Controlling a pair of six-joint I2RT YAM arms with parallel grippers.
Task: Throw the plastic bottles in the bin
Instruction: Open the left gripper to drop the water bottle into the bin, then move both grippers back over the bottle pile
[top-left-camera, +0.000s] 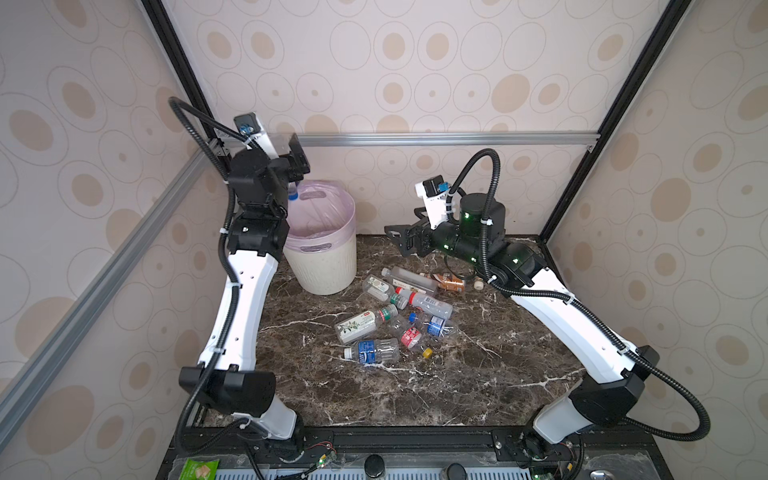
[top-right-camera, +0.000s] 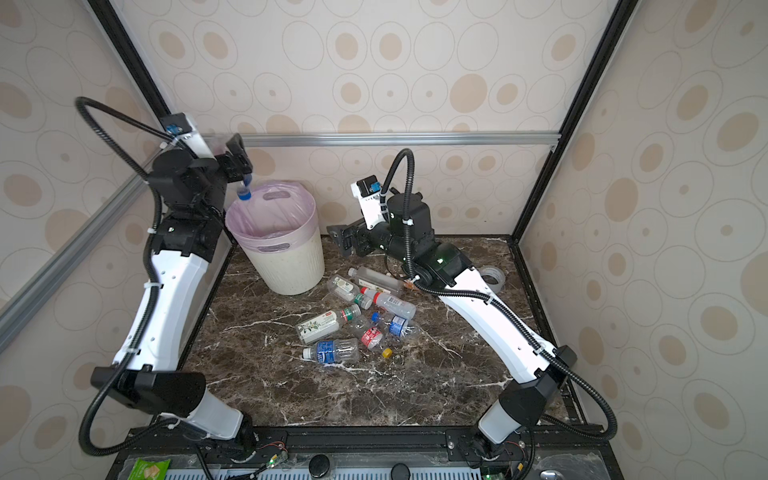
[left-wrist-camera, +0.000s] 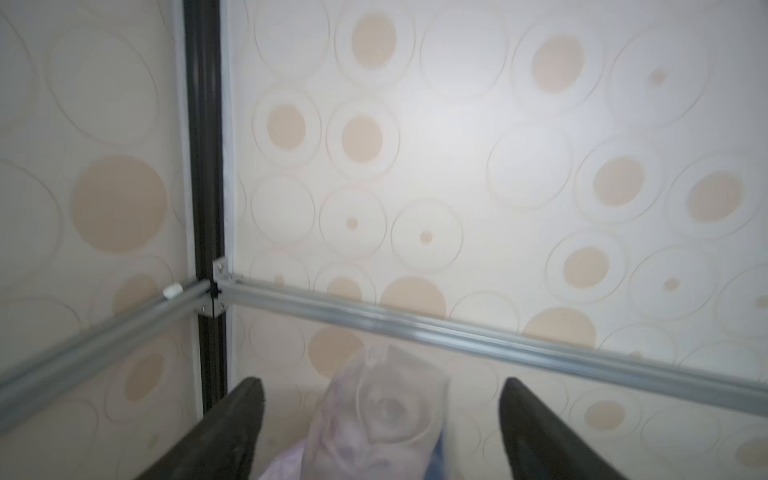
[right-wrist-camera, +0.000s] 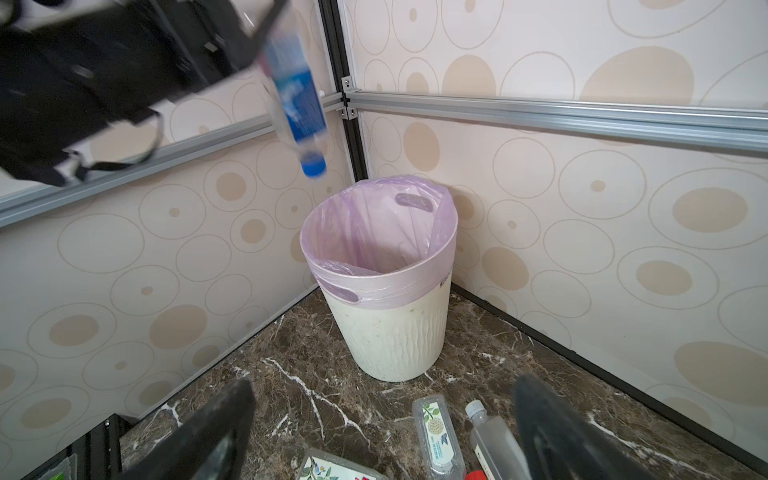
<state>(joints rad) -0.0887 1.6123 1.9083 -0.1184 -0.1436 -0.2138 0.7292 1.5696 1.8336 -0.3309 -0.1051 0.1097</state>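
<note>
Above the bin (top-left-camera: 328, 266) (top-right-camera: 291, 266) (right-wrist-camera: 386, 332), my left gripper (top-left-camera: 291, 160) (top-right-camera: 232, 160) (left-wrist-camera: 380, 386) stands wide open. A clear bottle with a blue label (right-wrist-camera: 297, 104) (left-wrist-camera: 386, 415) hangs cap-down between the jaws, touching neither finger, its blue cap (top-left-camera: 293, 193) (top-right-camera: 244, 193) just over the pink-lined rim. Several more plastic bottles (top-left-camera: 390, 316) (top-right-camera: 353, 320) lie in a loose pile on the marble table. My right gripper (top-left-camera: 397, 239) (top-right-camera: 343, 239) (right-wrist-camera: 384, 384) hovers open and empty above the pile's far edge, facing the bin.
A brown bottle (top-left-camera: 446, 282) lies beside the right arm's forearm. A clear tape roll (top-right-camera: 492, 278) sits behind that arm. A red-labelled bottle with a yellow cap (top-left-camera: 427, 353) lies at the pile's near side. The bin stands in the far left corner against both walls and aluminium rails (right-wrist-camera: 540, 112).
</note>
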